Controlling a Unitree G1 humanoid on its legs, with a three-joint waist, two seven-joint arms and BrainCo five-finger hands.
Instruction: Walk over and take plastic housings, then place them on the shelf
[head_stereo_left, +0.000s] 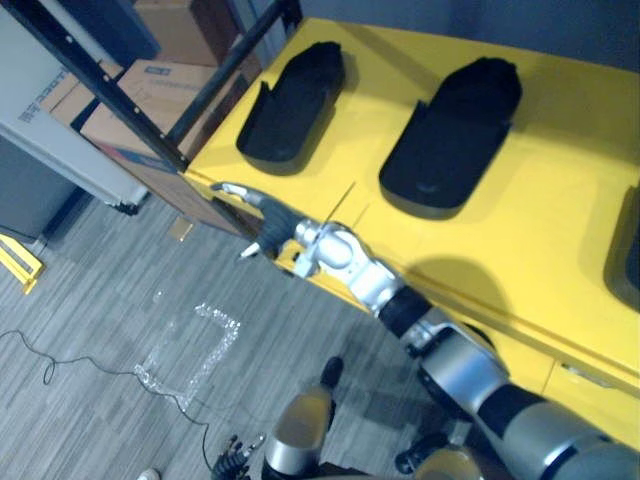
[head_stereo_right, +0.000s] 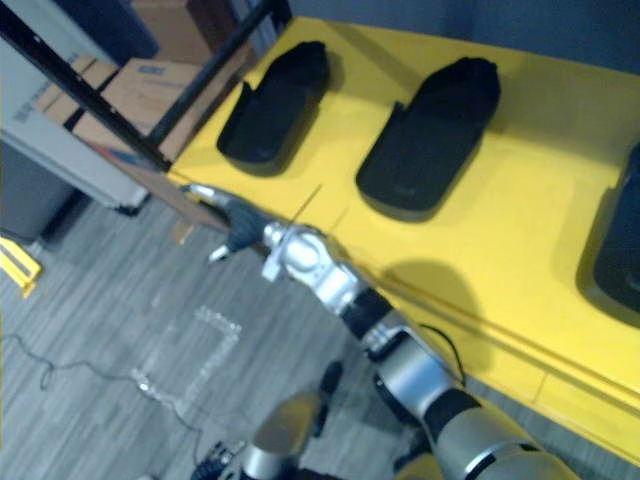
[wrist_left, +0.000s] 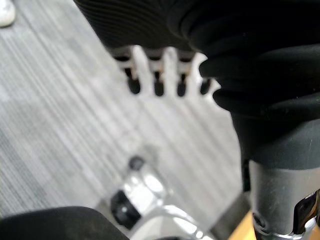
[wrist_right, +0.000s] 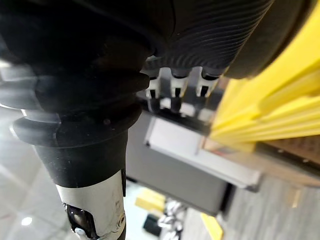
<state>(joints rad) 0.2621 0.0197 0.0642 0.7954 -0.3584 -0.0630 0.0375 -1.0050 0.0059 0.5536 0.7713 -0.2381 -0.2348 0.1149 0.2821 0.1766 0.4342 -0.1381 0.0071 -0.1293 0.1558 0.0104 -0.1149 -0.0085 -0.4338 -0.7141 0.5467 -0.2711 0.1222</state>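
**Plastic Housings: Handling Properties and Hand State**

1. Location of the parts. Three black plastic housings lie on the yellow worktop: the left housing near the corner, the middle housing beside it, and a third housing cut off at the edge of the view. All three lie flat and apart from one another.

2. Expected handling. Each housing appears to be a thin-walled moulded shell, probably light and stiff. The smooth surface may slip under the fingertips. Judged best hold: across the narrow width, thumb on one side wall and fingers on the other, or over the raised rim at the open end. Avoid squeezing hard, since a thin wall may flex.

3. Right hand. It is at the front corner of the worktop, short of the left housing. Its fingers are extended and loose, and it holds nothing. Whether it touches the worktop edge cannot be told.

4. Left hand. It hangs over the grey floor with its fingers fairly straight, and it is empty.
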